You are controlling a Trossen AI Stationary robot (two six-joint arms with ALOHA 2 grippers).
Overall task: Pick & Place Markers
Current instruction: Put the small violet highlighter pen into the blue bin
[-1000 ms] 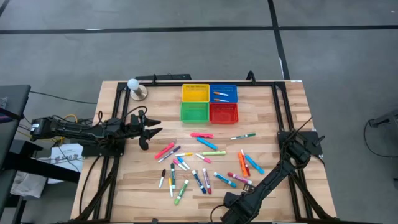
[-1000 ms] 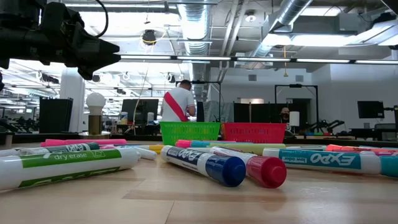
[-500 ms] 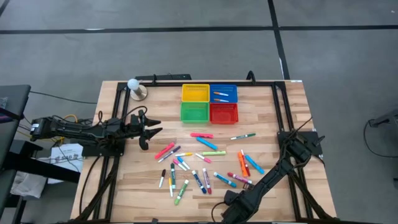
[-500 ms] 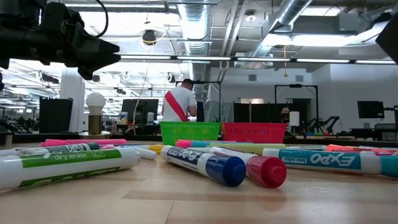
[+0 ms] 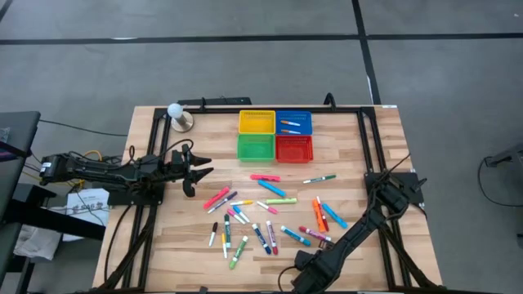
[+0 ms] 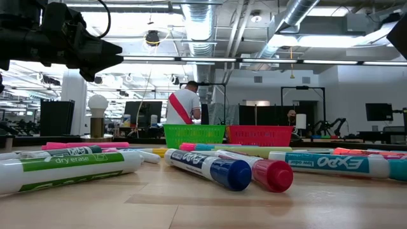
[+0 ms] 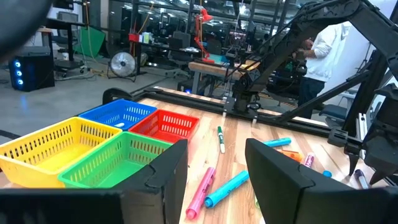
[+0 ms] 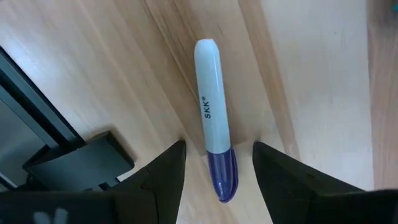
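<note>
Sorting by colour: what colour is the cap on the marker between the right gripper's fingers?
Purple cap on a white marker, clearest in the right wrist view.

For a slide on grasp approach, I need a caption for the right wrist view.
Right gripper, open, straddles the purple-capped end of a white SKK marker lying on the wooden table.

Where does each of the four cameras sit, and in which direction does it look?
High view: above, looking straight down on the table; both arms show.
Low view: at table height, looking across the markers; one dark arm shows at top left.
Left wrist view: over the open left pincer, facing the baskets.
Right wrist view: looking down past the open right pincer at a purple-capped marker.
Shared: the high, low and left wrist views show the baskets.
</note>
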